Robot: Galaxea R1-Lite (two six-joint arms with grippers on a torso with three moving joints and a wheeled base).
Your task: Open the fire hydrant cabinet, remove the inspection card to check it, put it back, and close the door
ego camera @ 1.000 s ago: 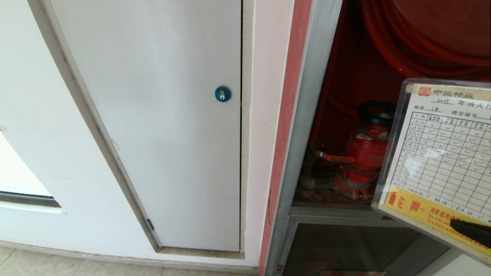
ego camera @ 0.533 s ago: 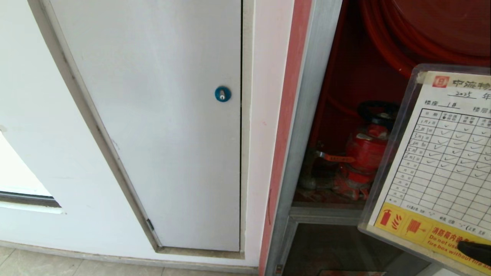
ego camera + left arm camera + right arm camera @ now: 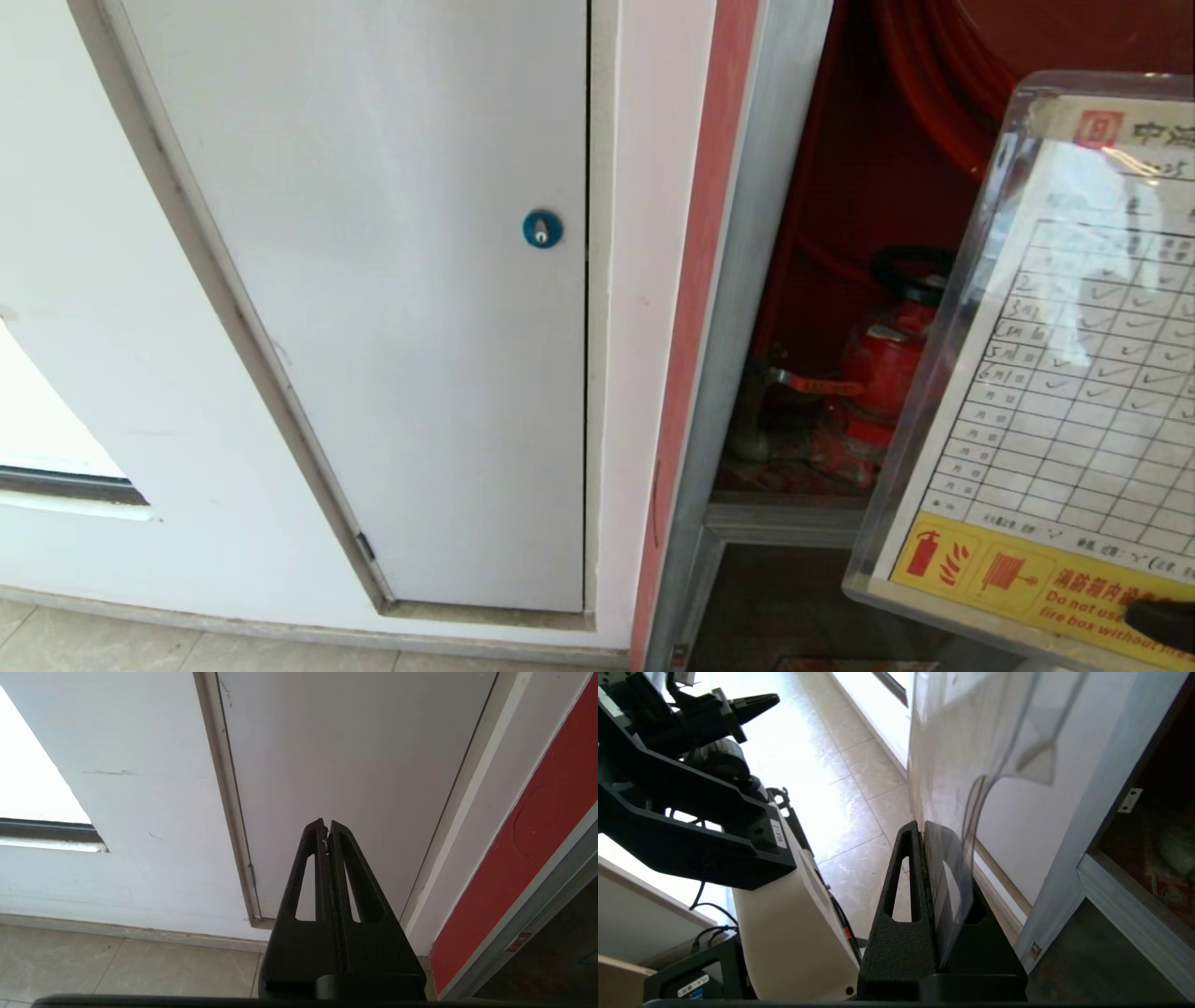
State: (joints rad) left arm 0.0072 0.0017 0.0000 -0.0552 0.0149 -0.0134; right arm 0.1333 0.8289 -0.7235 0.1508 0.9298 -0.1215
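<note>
The fire hydrant cabinet [image 3: 747,280] stands open at the right of the head view, with a silver frame, a red interior and a red valve [image 3: 878,373]. In front of it hangs the inspection card [image 3: 1055,401], a white printed grid with a yellow strip inside a clear sleeve. My right gripper [image 3: 1158,623] is shut on the card's lower edge. The right wrist view shows the sleeve [image 3: 952,765] pinched in that gripper [image 3: 924,828]. My left gripper [image 3: 326,823] is shut and empty, parked facing the white wall panel. The door is out of view.
A plain white panel [image 3: 392,327] with a blue round lock [image 3: 542,229] fills the left and middle. Below the valve compartment is a dark glass panel [image 3: 794,607]. Tiled floor [image 3: 187,644] runs along the wall. My own white base [image 3: 794,914] shows beside the right gripper.
The card has risen and swung closer to the head camera, now covering part of the valve. The right gripper's fingertip sits lower at the picture's corner. The left arm has not moved.
</note>
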